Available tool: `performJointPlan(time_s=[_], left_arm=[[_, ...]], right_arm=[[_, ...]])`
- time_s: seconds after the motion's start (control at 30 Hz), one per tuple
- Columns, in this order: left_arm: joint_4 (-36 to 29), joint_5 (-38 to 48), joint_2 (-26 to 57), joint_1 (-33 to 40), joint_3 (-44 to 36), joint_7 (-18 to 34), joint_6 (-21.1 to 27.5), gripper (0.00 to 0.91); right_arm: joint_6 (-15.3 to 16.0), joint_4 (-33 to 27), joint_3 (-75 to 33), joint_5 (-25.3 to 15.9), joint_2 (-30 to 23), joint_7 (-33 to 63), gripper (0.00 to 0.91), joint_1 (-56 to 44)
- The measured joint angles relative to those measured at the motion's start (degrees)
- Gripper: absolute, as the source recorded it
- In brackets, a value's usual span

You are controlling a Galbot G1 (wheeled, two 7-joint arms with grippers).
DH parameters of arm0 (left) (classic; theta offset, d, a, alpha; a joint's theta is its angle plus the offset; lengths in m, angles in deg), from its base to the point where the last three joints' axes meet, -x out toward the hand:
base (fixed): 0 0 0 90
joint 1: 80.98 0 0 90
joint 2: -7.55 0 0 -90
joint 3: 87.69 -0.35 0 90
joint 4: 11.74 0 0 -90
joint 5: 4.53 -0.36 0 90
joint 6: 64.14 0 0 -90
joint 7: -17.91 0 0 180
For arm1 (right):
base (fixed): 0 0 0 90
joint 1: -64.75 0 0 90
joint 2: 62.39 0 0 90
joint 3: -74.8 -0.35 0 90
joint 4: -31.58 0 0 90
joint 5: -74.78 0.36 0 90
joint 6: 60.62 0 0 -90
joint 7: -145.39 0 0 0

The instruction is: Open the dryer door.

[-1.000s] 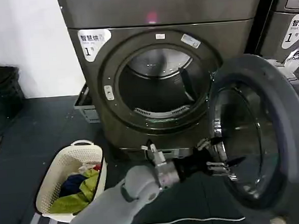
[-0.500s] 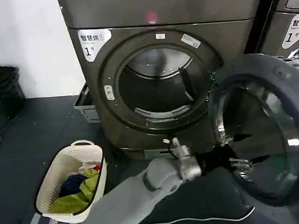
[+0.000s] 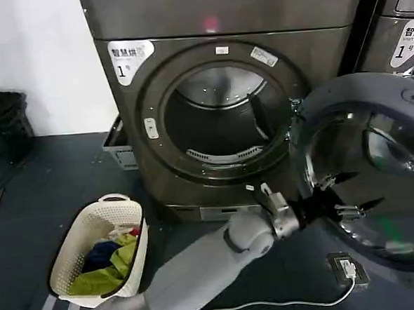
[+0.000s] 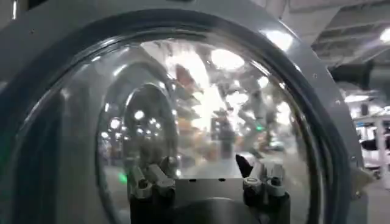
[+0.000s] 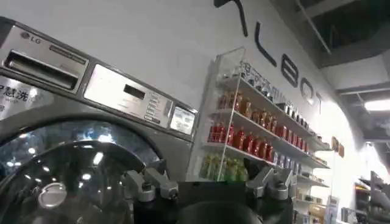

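Note:
The dryer door [image 3: 344, 92] stands swung wide to the right of the dryer's round drum opening [image 3: 222, 119], its grey inner face and bulging glass turned toward me. My left arm reaches from the lower left, and my left gripper [image 3: 348, 195] is open with its fingertips at the inner glass. Whether they touch it I cannot tell. In the left wrist view the door's glass [image 4: 201, 109] spreads before the open left gripper [image 4: 204, 178]. My right gripper [image 5: 210, 181] is open and holds nothing, pointing at a second grey machine [image 5: 67, 79].
A cream laundry basket [image 3: 72, 240] with clothes sits on the dark floor at lower left. A small device on a white cable [image 3: 347, 269] lies under the door. The second machine [image 3: 396, 31] stands at the right. Shelves of bottles [image 5: 256, 137] stand beside it.
The door has swung farther open to the right. My left gripper has moved right with it, staying at the inner glass.

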Motion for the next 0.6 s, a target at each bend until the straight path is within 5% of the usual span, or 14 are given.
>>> performJointPlan(time_s=[0.6], left_arm=[[9.32,-4.34,-3.1,3.82,1.69,6.09,-2.39,0.907]], right_arm=[[-0.6,-0.69,0.05,-0.01,0.89,-0.03,0.907,0.4]])
